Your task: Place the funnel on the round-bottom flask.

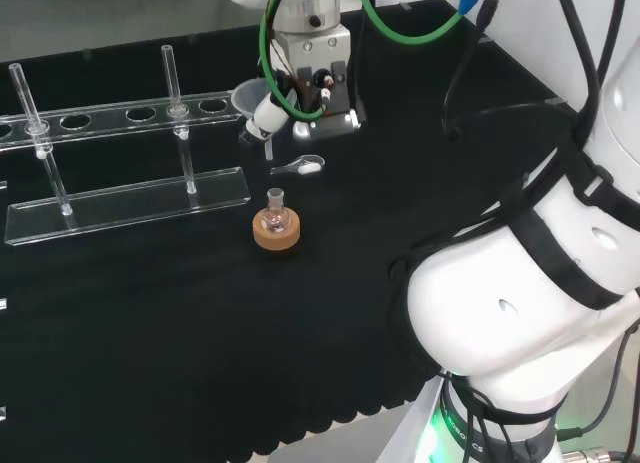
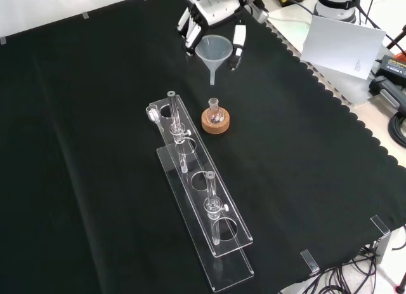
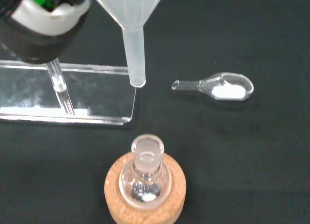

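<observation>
Presently, item by item, from the hand outward.

Hand (image 2: 212,18): raised above the cloth at the top of the front view, fingers curled about the funnel and holding it by the cone.

Funnel (image 2: 213,53): translucent, carried in the air, cone uppermost, stem pointing down. In the wrist view its stem tip hangs short of the flask's mouth and off to one side, not over it; in the front view it stands above and beyond the flask.

Round-bottom flask (image 2: 215,112): small, clear, upright, neck open, nothing on or in the neck.

Cork ring (image 2: 216,122): stand under the flask, flat on the cloth.

Glass scoop (image 3: 218,86): lies on the cloth near the flask, a little white powder in its bowl.

Clear rack (image 2: 203,186): long, acrylic, with round holes and a few upright tubes; just beside the flask in the front view.

Progress, as judged: pick-up done, funnel aloft. Left to do: bring the stem over the neck, lower it in, let go.
</observation>
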